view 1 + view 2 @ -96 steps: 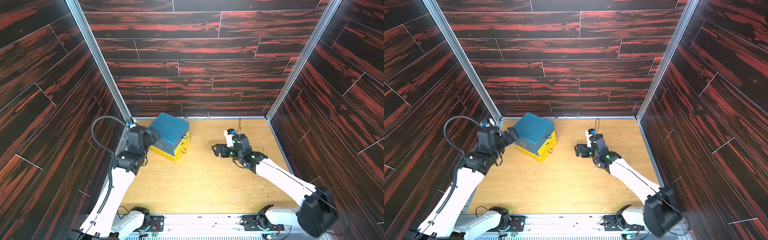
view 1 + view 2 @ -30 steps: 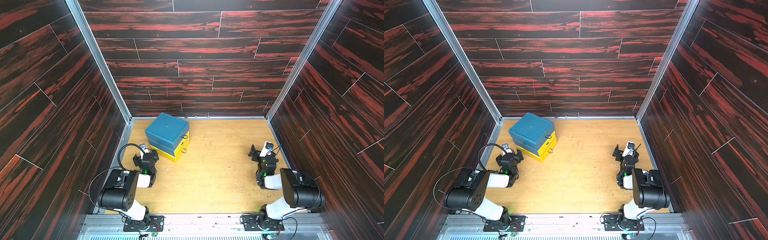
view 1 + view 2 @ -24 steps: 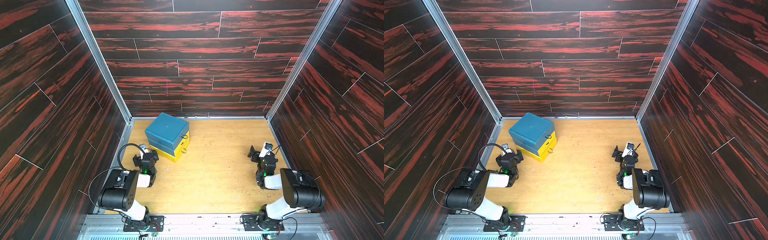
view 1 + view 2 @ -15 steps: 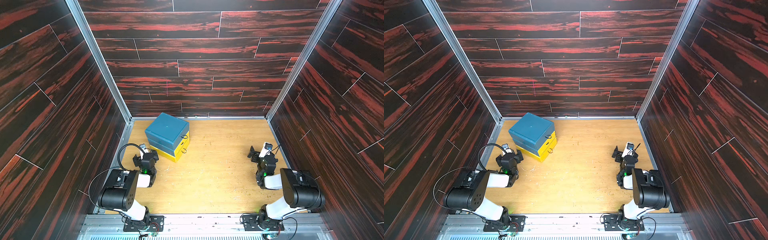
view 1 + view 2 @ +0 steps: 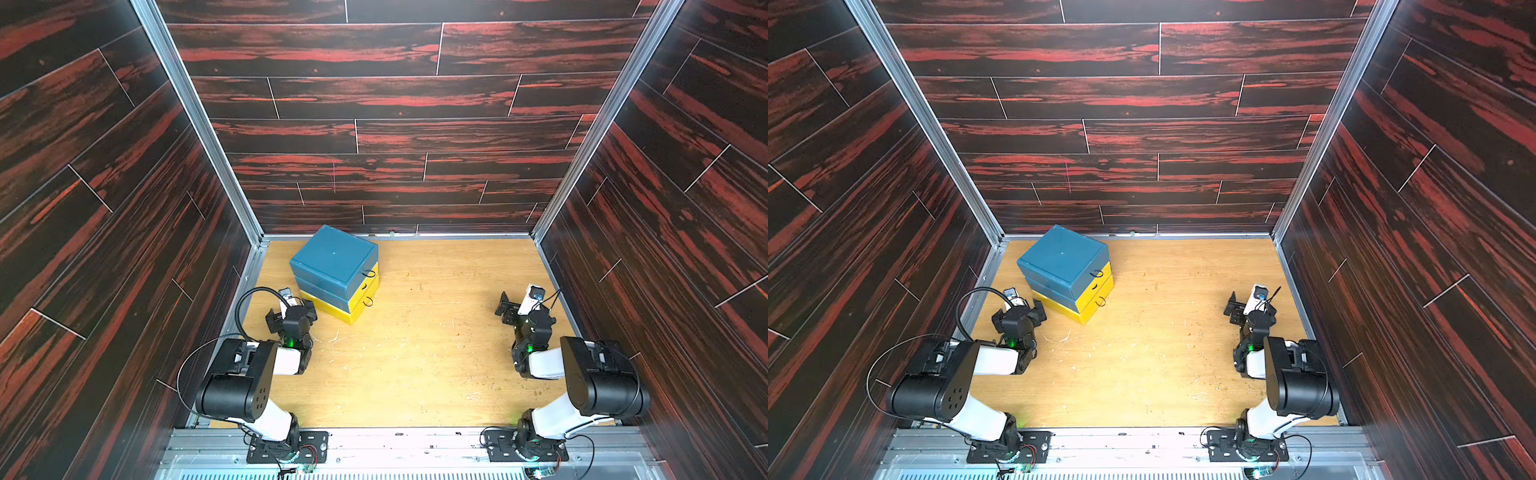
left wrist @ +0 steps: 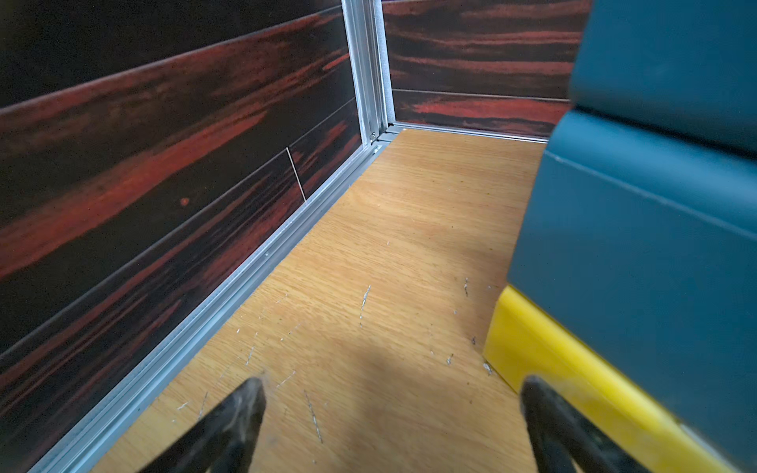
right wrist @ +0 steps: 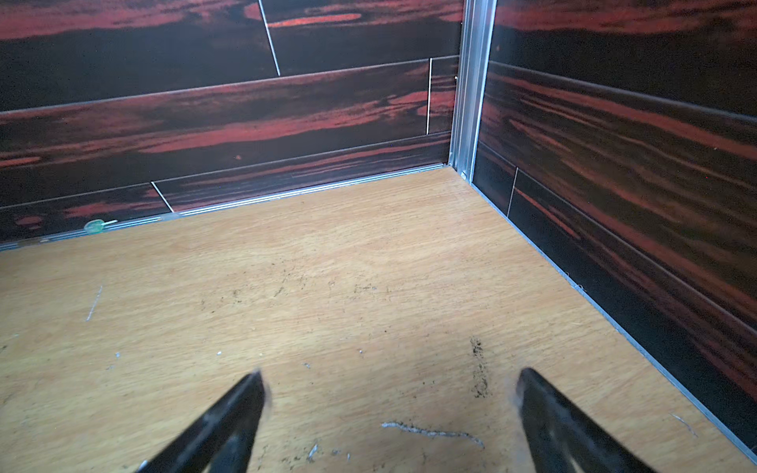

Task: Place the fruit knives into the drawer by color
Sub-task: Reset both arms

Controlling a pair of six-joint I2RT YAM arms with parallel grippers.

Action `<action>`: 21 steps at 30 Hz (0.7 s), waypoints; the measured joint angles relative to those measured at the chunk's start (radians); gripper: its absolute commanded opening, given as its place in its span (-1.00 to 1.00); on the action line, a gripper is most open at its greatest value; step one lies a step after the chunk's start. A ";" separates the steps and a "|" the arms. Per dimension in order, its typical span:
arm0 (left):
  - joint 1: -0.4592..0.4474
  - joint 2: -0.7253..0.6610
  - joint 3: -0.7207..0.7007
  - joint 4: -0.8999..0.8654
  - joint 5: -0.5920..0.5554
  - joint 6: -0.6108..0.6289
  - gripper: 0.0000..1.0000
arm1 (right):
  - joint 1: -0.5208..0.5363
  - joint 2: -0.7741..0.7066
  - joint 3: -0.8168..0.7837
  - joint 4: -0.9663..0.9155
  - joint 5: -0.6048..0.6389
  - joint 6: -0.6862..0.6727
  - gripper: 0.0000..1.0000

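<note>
- Left gripper [image 6: 391, 389] rested spread wide and empty, one finger [image 6: 549, 426] just beside the yellow base of the drawer [image 6: 635, 245]; a careless swing could shove it.
- It stood shut; no fruit knives showed, so colour mix-ups inside would pass unseen.
- Right gripper [image 7: 389, 383] gaped empty, well apart.

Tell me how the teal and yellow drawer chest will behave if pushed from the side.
The drawer chest looks like plastic, so it is probably light and likely to slide on the smooth wooden table. Its squat cube shape should resist tipping. The thin loop pulls look floppy.
</note>
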 measured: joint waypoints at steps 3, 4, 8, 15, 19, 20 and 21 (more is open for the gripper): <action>0.000 0.000 0.000 0.000 0.000 0.000 1.00 | 0.000 0.000 0.000 0.000 0.000 0.000 0.97; 0.000 0.000 0.000 0.000 0.000 0.000 1.00 | 0.000 0.000 0.000 0.000 0.000 0.000 0.97; 0.000 0.000 0.000 -0.003 0.000 -0.002 1.00 | 0.000 0.000 0.000 0.000 0.000 0.000 0.97; 0.000 0.000 0.000 -0.006 0.000 -0.002 1.00 | 0.000 0.000 0.000 0.000 0.000 0.000 0.97; 0.000 0.000 0.001 -0.007 0.000 -0.002 1.00 | 0.000 0.000 0.000 0.000 0.000 0.000 0.97; 0.000 0.000 0.002 -0.007 0.000 -0.002 1.00 | 0.000 0.000 0.000 0.000 0.000 0.000 0.97; 0.000 0.000 0.005 -0.009 0.001 -0.002 1.00 | 0.000 0.000 0.000 0.000 0.000 0.000 0.97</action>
